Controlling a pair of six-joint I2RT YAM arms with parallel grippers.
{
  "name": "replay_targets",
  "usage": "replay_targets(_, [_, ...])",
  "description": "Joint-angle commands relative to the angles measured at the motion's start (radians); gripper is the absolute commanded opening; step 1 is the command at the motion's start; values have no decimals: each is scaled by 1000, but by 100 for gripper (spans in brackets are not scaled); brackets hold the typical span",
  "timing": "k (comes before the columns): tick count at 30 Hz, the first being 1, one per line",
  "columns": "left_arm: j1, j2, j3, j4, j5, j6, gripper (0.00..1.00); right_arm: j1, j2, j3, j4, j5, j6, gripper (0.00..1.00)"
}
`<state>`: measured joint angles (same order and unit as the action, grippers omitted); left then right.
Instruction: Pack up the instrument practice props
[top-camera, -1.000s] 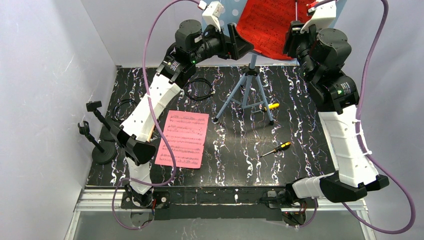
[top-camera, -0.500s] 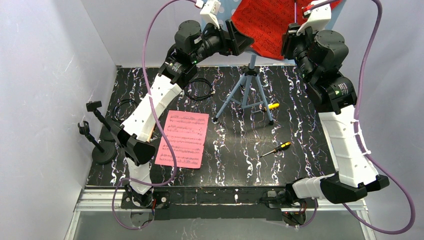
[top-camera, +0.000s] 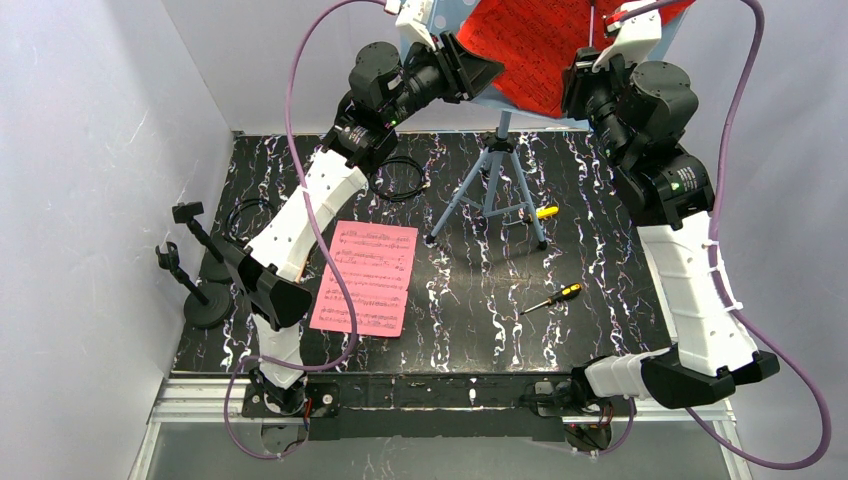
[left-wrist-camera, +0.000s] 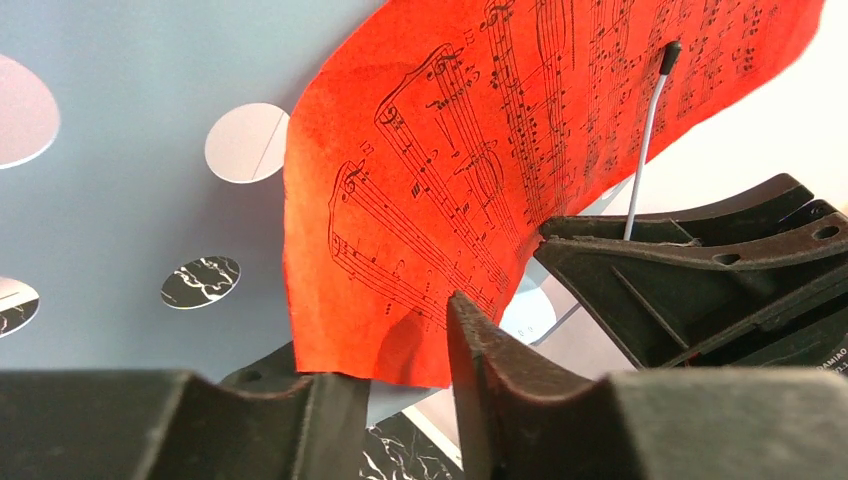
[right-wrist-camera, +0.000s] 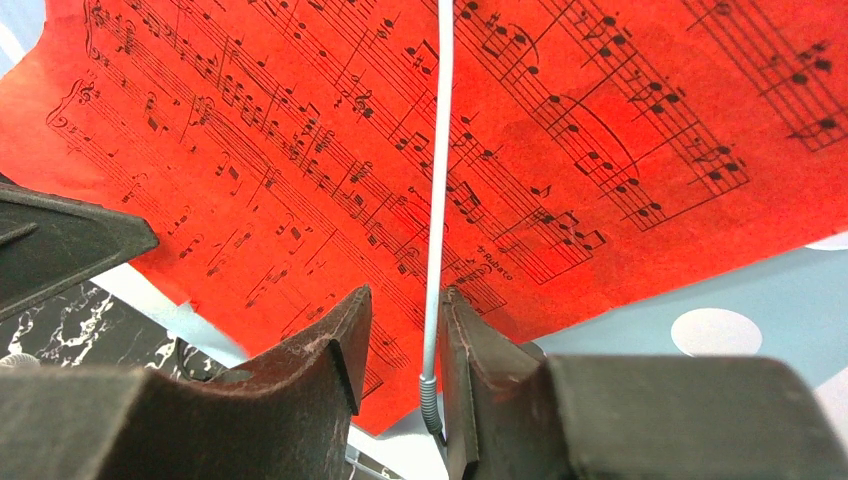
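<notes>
The red sheet-music page (top-camera: 520, 50) rests on the blue-grey music stand desk (left-wrist-camera: 120, 200), its left side curling away from the desk. My left gripper (top-camera: 492, 72) is open at the page's lower left corner (left-wrist-camera: 400, 300); one fingertip (left-wrist-camera: 470, 330) touches the paper. My right gripper (top-camera: 575, 85) is open, with its jaws narrowly astride the stand's white wire page holder (right-wrist-camera: 437, 200), which lies over the red page (right-wrist-camera: 300, 150). The pink page (top-camera: 365, 278) lies flat on the table. Two black mic posts (top-camera: 205, 300) (top-camera: 188, 218) stand at the left. One microphone's head is just in view; the other microphone is out of view.
The stand's grey tripod (top-camera: 490, 190) sits mid-table. Two yellow-handled screwdrivers (top-camera: 555, 296) (top-camera: 540, 212) lie to its right. A black cable coil (top-camera: 400, 175) lies at the back left, beside my left arm. White walls close in on both sides.
My left gripper has risen at the red page's lower left corner, and the page has curled. My right gripper barely moved.
</notes>
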<state>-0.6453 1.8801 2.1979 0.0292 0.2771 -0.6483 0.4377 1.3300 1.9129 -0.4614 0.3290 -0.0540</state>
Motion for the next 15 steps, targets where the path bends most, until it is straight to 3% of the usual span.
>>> replay_targets(1, [-2, -1, -3, 51, -2, -23, 24, -6, -20, 3, 80, -24, 20, 39])
replay_targets(3, [-2, -7, -11, 52, -8, -25, 16, -6, -22, 3, 91, -29, 27, 39])
replay_targets(12, [-2, -66, -106, 88, -25, -18, 0, -5, -21, 5, 136, -49, 39, 39])
replay_targets(15, [-2, -76, -128, 101, -25, -19, 0, -5, -13, 9, 148, -51, 39, 38])
